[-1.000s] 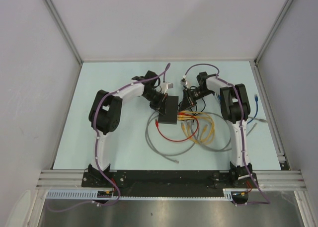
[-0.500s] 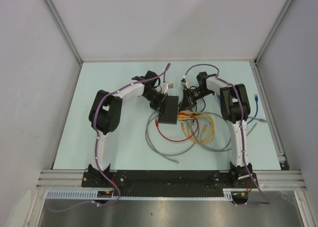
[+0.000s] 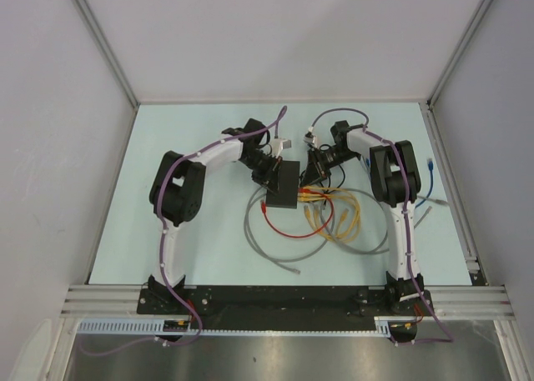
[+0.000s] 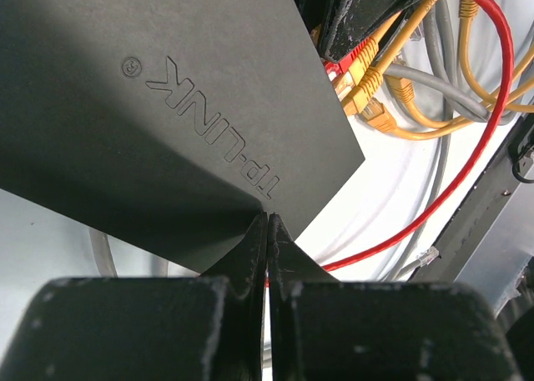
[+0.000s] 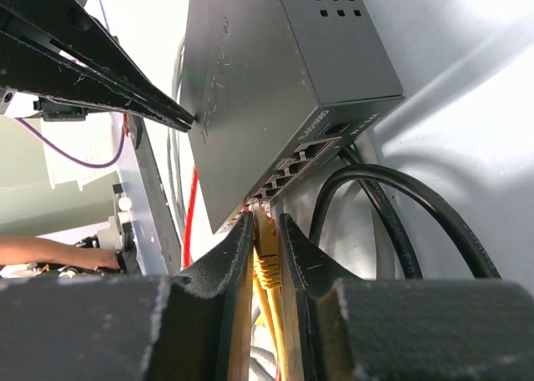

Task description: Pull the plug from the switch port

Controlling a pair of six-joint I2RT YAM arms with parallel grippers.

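You can read TP-LINK pressed into the top face of the switch [image 4: 167, 106], upside down in the left wrist view. The small white print beside its ports, in the right wrist view, is too small to read. The switch lies near the middle of the tabletop [image 3: 217, 256], between both wrists. The left jaws are pressed together, tips at the switch's edge. The right jaws pinch a yellow plug [image 5: 265, 264] at the port row; its seating in the port is hidden from you.
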